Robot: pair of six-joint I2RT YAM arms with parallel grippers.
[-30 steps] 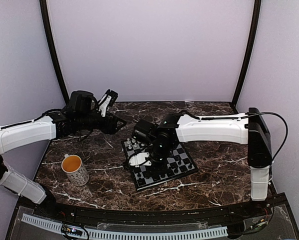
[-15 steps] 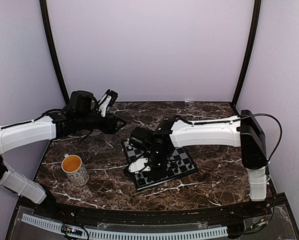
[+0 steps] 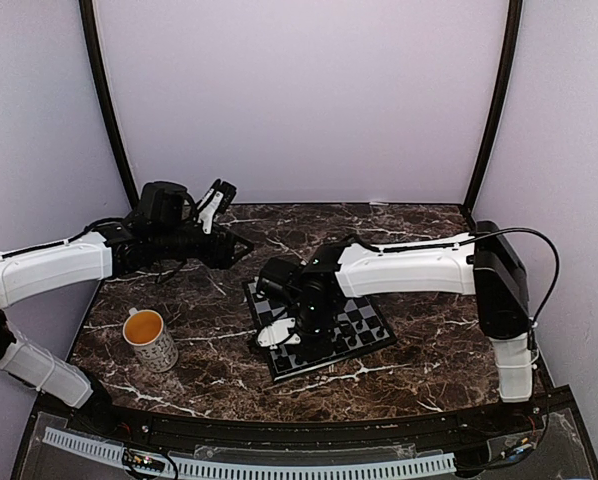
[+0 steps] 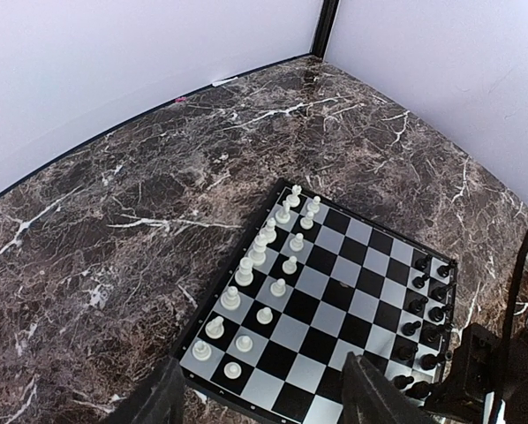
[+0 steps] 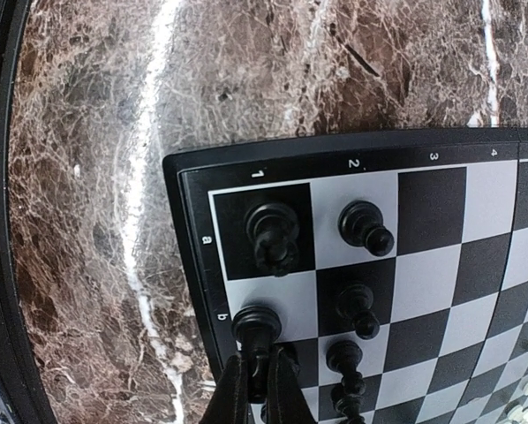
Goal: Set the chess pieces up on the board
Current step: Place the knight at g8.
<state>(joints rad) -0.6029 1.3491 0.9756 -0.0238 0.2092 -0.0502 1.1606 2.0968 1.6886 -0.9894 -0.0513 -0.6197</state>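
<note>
The board [image 3: 367,322] lies mid-table, turned at an angle. My right gripper [image 3: 297,334] is low over its near left corner. In the right wrist view it [image 5: 256,389] is shut on a black piece [image 5: 257,334] whose base sits at the edge of a pale square by the rim. Other black pieces [image 5: 273,234] stand on the squares beside it. My left gripper [image 3: 241,247] hangs open and empty above the table, left of the board. Its view shows the board [image 4: 335,291] with white pieces [image 4: 264,252] in two rows on one side and black pieces [image 4: 423,305] on the other.
A mug [image 3: 151,340] with a white patterned outside and orange inside stands on the marble near the left edge. Walls close in the table at the back and on both sides.
My right arm has lowered its gripper a little over the board's near left corner. The left arm has not moved.
</note>
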